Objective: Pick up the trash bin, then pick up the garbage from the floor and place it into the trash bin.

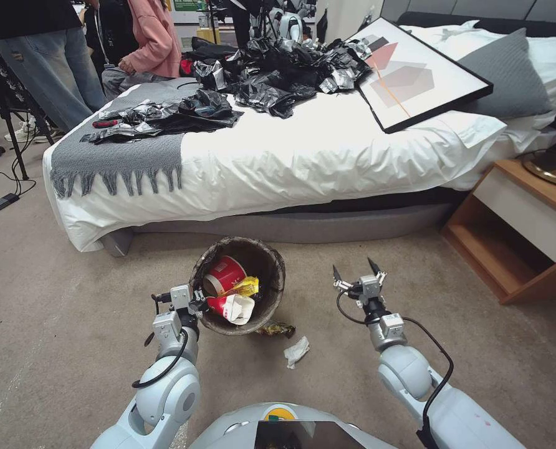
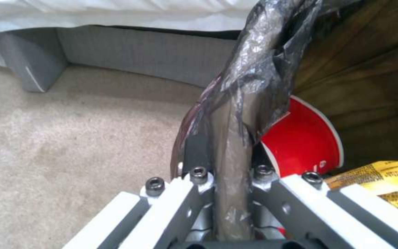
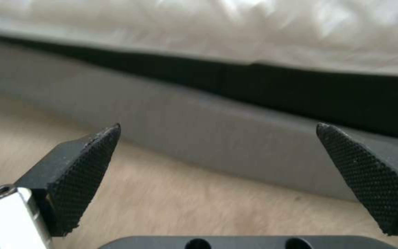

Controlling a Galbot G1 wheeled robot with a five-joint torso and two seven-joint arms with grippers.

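Head view: the trash bin [image 1: 239, 284] sits tilted on beige carpet [image 1: 72, 324] in front of a white-sheeted bed [image 1: 303, 156], its mouth facing the camera, lined with a dark bag. Inside lie two red-and-white paper cups [image 1: 223, 275], a yellow snack wrapper [image 1: 245, 287] and a torn pale paper piece. The left gripper [image 1: 198, 304] meets the bin's rim at about 8 o'clock of the opening. On the floor at the bin's 5 o'clock lie a gold foil wrapper [image 1: 276, 328], touching the bin's base, and just beyond it a crumpled white tissue [image 1: 296, 351]. The right gripper [image 1: 359, 274] hangs at the bin's 3 o'clock, well apart from it, fingers spread and holding nothing. Shiny black-and-silver bags [image 1: 278, 72], a grey fringed throw [image 1: 119, 146] and a framed picture [image 1: 418, 72] lie on the bed; a wooden nightstand [image 1: 518, 231] stands at the far right. Left wrist view: the left gripper [image 2: 230, 173] is clamped on the bag-covered rim [image 2: 249, 86], which the head view leaves unclear; a red cup [image 2: 305, 138] and yellow wrapper [image 2: 383, 180] with unreadable dark print lie inside. Right wrist view: the two textured black fingertips [image 3: 88, 173] stand wide apart over the carpet, facing the grey bed base [image 3: 185, 121].
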